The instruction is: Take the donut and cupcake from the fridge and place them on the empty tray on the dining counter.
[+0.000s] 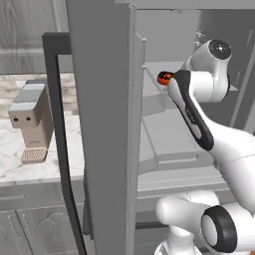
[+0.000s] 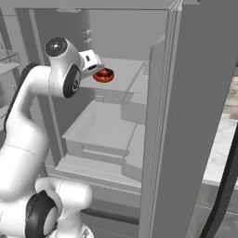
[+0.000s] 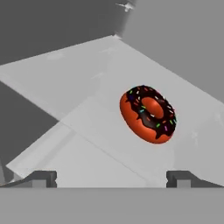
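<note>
The small ring donut point(image 3: 148, 113) with orange-brown sides and dark chocolate icing dotted with coloured specks lies on an upper shelf point(image 3: 87, 87) of pale grey inside the tall grey French-door fridge point(image 2: 200, 116), whose doors stand open. The two-finger gripper point(image 3: 111, 177) of the white arm reaches into the fridge just short of the donut, its dark fingertips point(image 3: 41, 178) spread wide and holding nothing; the donut sits ahead of them, slightly toward one fingertip rather than centred. By the look of it the task is partway: no cupcake is seen in the fridge, so it seems already taken out, while the donut is not yet grasped and its carry to the tray on the dining counter remains. Below the shelf are grey drawers point(image 2: 100, 132). The open left door point(image 1: 102, 124) with its long black handle point(image 1: 62, 149) stands close beside the arm, and beyond it a beige coffee machine point(image 1: 31, 119) sits on a marble-topped counter point(image 1: 30, 172). The door edges leave a narrow way out.
</note>
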